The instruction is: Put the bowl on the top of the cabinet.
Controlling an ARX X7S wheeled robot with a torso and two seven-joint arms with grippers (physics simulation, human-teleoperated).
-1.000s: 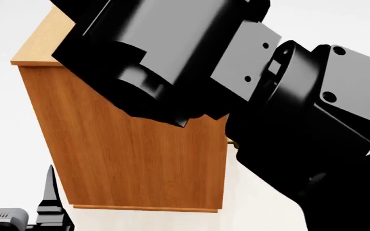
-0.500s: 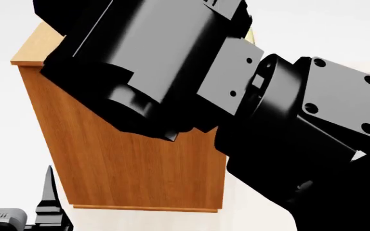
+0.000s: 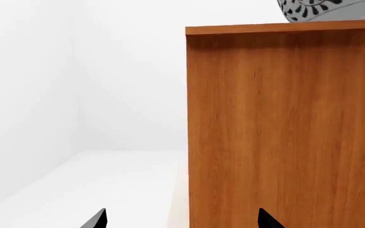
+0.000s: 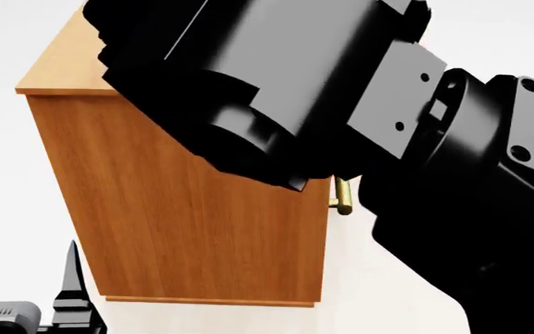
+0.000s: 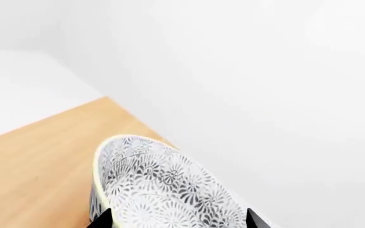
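A patterned bowl (image 5: 163, 185) sits on the orange-brown wood-grain top of the cabinet (image 3: 284, 128), near its back corner, in a plain white room with white walls and a pale floor (image 3: 100, 185). The right pincer (image 5: 177, 219) straddles the bowl's rim, though whether it grips cannot be told; the left pincer (image 3: 181, 220) hangs apart beside the cabinet's side. One brass handle (image 4: 342, 195) peeks out (no writing is legible anywhere).
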